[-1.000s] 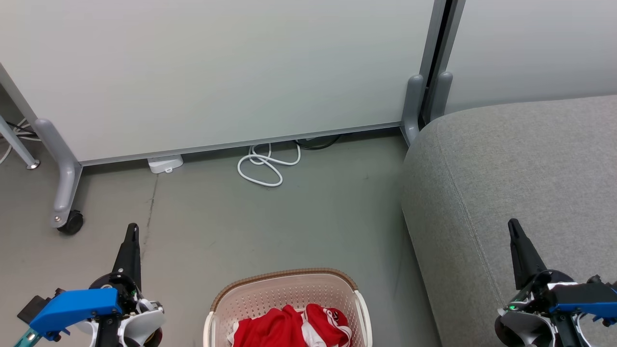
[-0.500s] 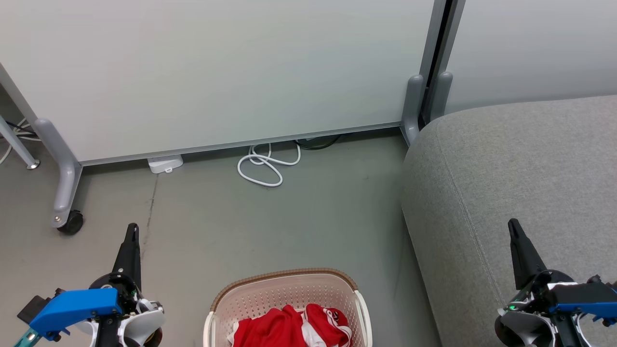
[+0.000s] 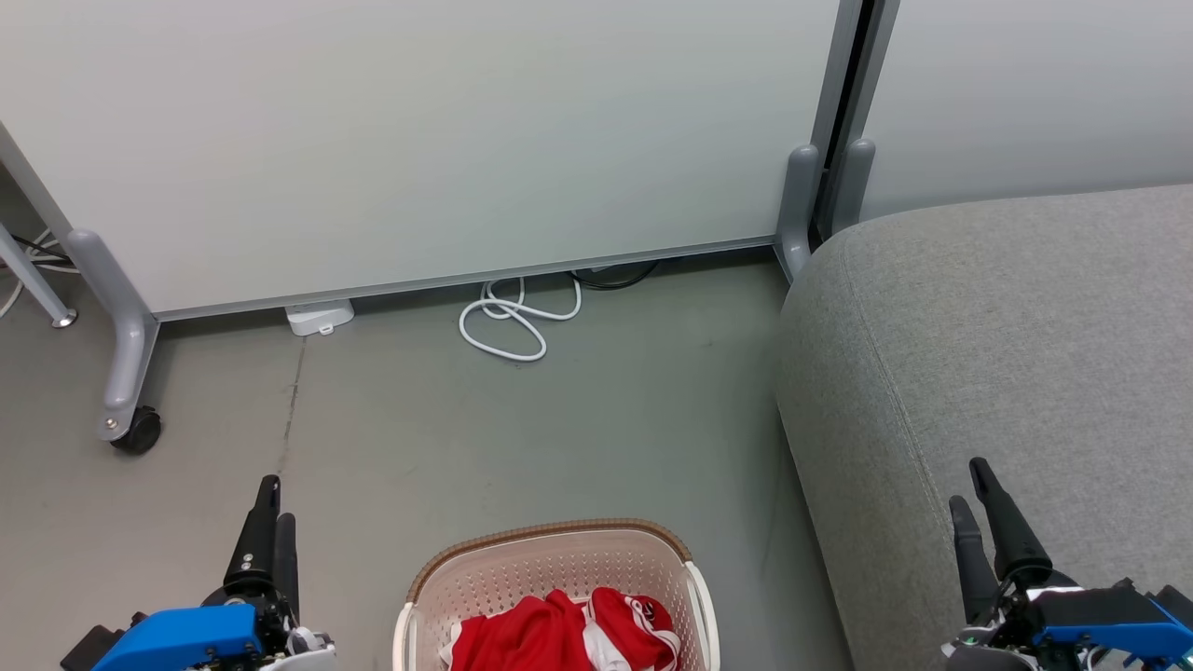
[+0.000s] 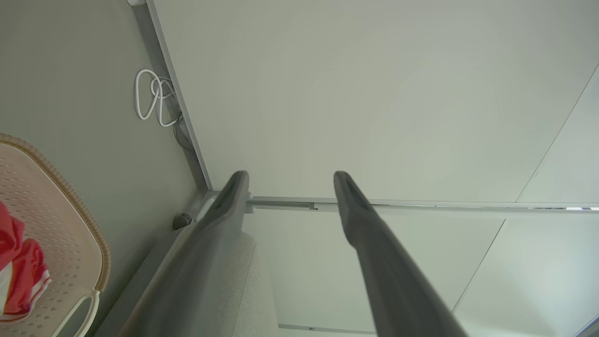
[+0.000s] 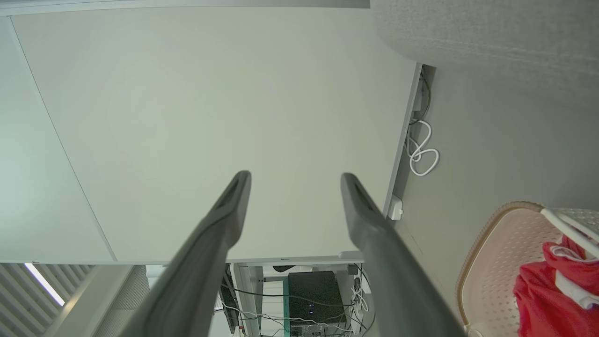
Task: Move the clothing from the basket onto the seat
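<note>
Clothing not yet lifted: bright red soft garments with white trim (image 3: 559,638) lie heaped in the cream-white perforated plastic basket with a brown woven-look rim (image 3: 559,527).
Basket stands on the grey floor (image 3: 559,419), near the large grey woven-fabric sofa seat (image 3: 1007,326) on its right; a short carry, presumably why it is set there. Left gripper (image 3: 277,503) and right gripper (image 3: 966,485) flank the basket; jaws of both spread apart, holding nothing, likely readied for a reach down into the heap.
</note>
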Controlling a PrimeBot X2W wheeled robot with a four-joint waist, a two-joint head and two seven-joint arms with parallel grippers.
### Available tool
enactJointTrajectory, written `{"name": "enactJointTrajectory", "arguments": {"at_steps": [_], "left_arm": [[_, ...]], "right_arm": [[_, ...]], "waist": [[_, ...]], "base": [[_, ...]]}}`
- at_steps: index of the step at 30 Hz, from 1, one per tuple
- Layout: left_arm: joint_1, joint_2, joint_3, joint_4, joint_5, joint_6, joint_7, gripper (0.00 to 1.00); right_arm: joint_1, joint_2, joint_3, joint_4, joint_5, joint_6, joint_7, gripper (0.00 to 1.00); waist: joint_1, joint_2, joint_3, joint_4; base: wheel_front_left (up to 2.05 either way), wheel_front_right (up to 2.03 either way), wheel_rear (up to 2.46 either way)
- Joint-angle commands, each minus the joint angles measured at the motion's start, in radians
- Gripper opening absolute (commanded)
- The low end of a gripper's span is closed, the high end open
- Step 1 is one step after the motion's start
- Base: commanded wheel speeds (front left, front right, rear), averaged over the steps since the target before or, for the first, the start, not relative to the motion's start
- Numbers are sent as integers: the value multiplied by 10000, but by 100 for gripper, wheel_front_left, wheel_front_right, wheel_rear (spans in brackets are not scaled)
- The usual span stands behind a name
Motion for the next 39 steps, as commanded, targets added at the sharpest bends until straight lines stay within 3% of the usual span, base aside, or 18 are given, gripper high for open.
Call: {"name": "enactJointTrajectory", "arguments": {"at_steps": [1,8,18,39], "left_arm": [[-198,74,-53,-216,223,-3,-111,100],[-123,82,-137,-368,1304,104,-440,100],[11,124,-396,-565,3743,183,-868,100],[185,187,-825,-899,7563,119,-1593,100]], "right_arm": [[-206,-34,98,-205,-191,13,-114,100],[-265,-44,233,-200,-1613,15,-442,100],[-250,-56,478,-205,-3977,18,-869,100],[-216,-80,681,-325,-7405,25,-1422,100]], "waist": [[0,0,0,-2],[0,0,-3,-6],[0,0,-21,8],[0,0,-33,93]], "base": [[0,0,0],[0,0,0],[0,0,0],[0,0,0]]}}
